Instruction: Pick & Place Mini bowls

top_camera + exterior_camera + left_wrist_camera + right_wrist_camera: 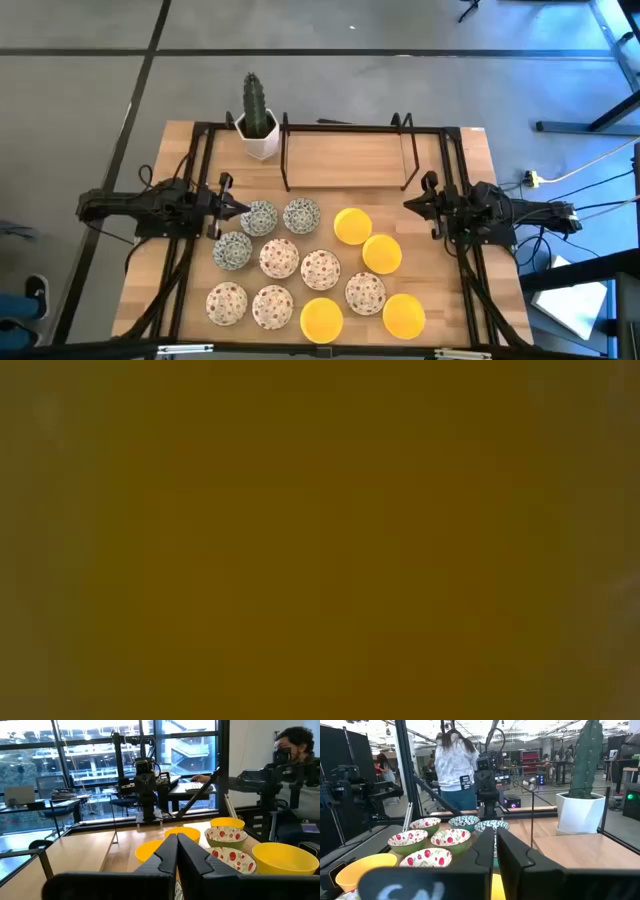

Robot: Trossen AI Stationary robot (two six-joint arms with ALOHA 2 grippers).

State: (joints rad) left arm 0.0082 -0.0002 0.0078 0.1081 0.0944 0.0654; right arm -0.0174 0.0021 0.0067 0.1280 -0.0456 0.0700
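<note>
We see 12 mini bowls (320, 268) clustered on the table (350, 160). Left gripper (240, 209) and right gripper (408, 203) flank them, fingers together, holding nothing.

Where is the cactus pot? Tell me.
In the high view the cactus pot stands at the table's far edge, left of centre, beside the black wire rack and behind the blue-green bowls.

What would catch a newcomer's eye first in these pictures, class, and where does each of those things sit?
First, the cluster of mini bowls spread over the near half of the wooden table: four plain yellow ones toward the right, red-speckled ones in the middle, blue-green patterned ones at the left. Next, the green cactus in its white pot at the far left corner. The left gripper and right gripper wait shut at opposite sides, holding nothing.
</note>
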